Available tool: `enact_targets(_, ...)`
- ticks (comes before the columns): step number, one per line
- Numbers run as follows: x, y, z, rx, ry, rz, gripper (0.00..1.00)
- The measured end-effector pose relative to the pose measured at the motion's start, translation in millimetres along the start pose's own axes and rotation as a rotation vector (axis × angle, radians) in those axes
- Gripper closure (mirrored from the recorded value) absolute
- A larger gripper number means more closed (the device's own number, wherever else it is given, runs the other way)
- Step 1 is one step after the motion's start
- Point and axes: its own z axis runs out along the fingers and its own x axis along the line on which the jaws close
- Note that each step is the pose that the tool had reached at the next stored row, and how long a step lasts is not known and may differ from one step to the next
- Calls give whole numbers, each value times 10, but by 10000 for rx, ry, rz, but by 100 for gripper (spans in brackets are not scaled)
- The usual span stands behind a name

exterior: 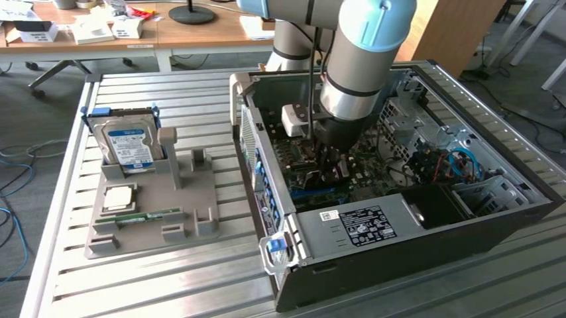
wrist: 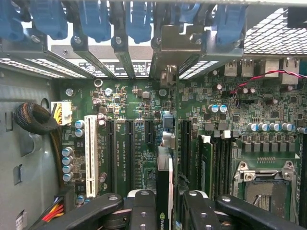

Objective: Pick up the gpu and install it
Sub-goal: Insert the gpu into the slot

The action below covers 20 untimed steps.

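Tool (wrist: 164, 203) clamps gpu (wrist: 164, 184) edge-on between fingers, low over motherboard (wrist: 124, 139) slots.

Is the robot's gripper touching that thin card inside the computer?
Touching. In the wrist view the gripper has its two black fingers pressed against both sides of the gpu, which stands edge-on over the motherboard.

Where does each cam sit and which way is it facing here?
Exterior view: off the arm, raised, looking down at the slatted table, the open PC case and a parts tray; the arm reaches into the case.
Wrist view: on the wrist, facing the motherboard; the gripper holds the gpu edge-on.
Shared: case interior, motherboard.
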Motion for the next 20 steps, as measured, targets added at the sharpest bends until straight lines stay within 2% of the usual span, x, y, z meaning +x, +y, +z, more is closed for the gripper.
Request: enact_targets(20,1,1,15,-1,-1,1,74)
